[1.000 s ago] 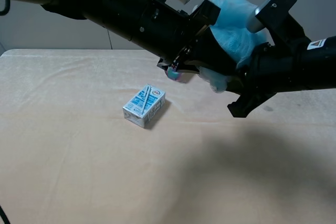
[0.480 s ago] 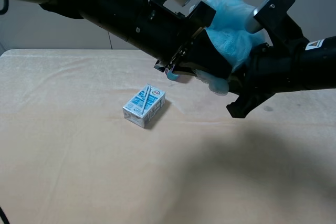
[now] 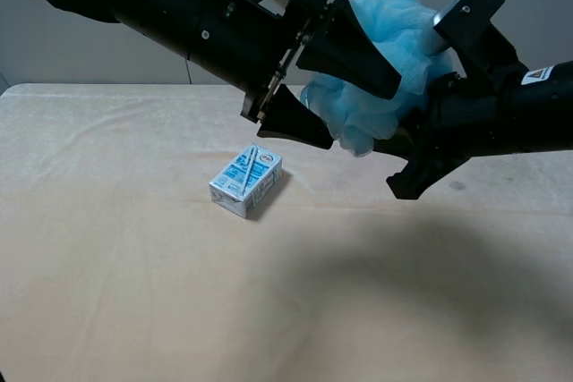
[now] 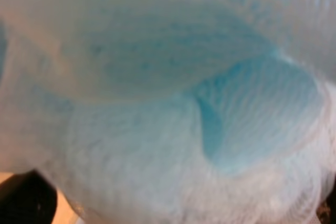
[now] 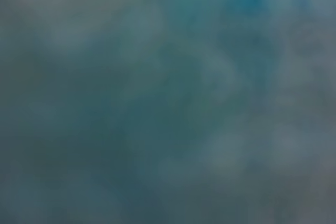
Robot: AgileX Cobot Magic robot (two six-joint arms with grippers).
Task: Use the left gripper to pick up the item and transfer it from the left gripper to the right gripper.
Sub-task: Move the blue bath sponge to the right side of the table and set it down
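Note:
The light blue mesh pouf (image 3: 385, 60) hangs in the air above the table, between the two arms. My left gripper (image 3: 363, 118) is open, its two black fingers (image 3: 345, 46) spread wide above and below the pouf's left side. My right gripper (image 3: 405, 131) reaches in from the right and is pressed into the pouf, with its fingertips hidden in the mesh; it holds the pouf up. The pouf fills the left wrist view (image 4: 173, 108) and the blurred right wrist view (image 5: 168, 98).
A blue-white drink carton (image 3: 246, 181) lies on the beige table (image 3: 134, 266), below and left of the grippers. The left arm crosses the view from the upper left, the right arm from the right edge.
My left gripper has opened wide and drawn back a little to the left. The pouf has puffed out and stays up at the right gripper. The right arm has not moved.

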